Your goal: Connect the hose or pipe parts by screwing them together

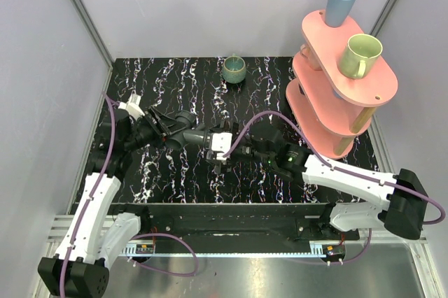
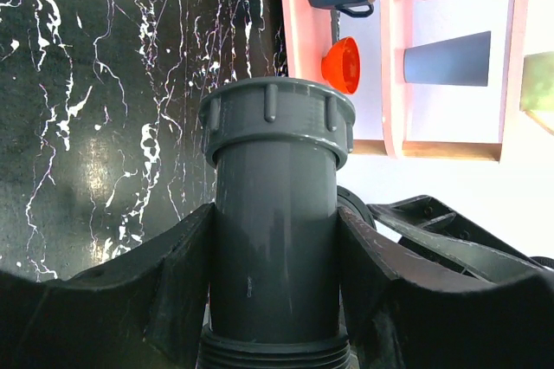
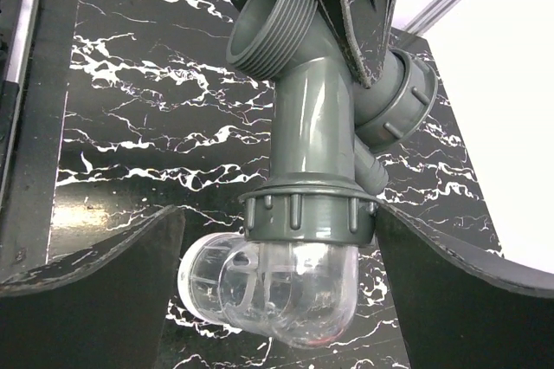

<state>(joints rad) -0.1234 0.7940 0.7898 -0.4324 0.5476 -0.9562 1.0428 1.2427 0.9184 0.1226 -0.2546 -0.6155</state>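
Observation:
The dark grey elbow pipe fitting (image 1: 186, 136) hangs above the table's middle, with my left gripper (image 1: 170, 130) shut on it. In the left wrist view both fingers press its straight barrel (image 2: 273, 239) below a ribbed ring nut (image 2: 277, 118). In the right wrist view the clear connector (image 3: 277, 291) sits under a grey ring nut (image 3: 307, 213) of that fitting. My right gripper (image 3: 277, 213) is open with its fingers wide on either side of this joint. The left finger (image 3: 95, 300) stands apart from it; the right finger (image 3: 459, 300) is at the nut's edge.
A small green cup (image 1: 234, 68) stands at the back of the black marbled table (image 1: 175, 81). A pink tiered rack (image 1: 336, 95) at the right carries a blue cup (image 1: 341, 4) and a pale green mug (image 1: 360, 55). Grey walls close the left and back.

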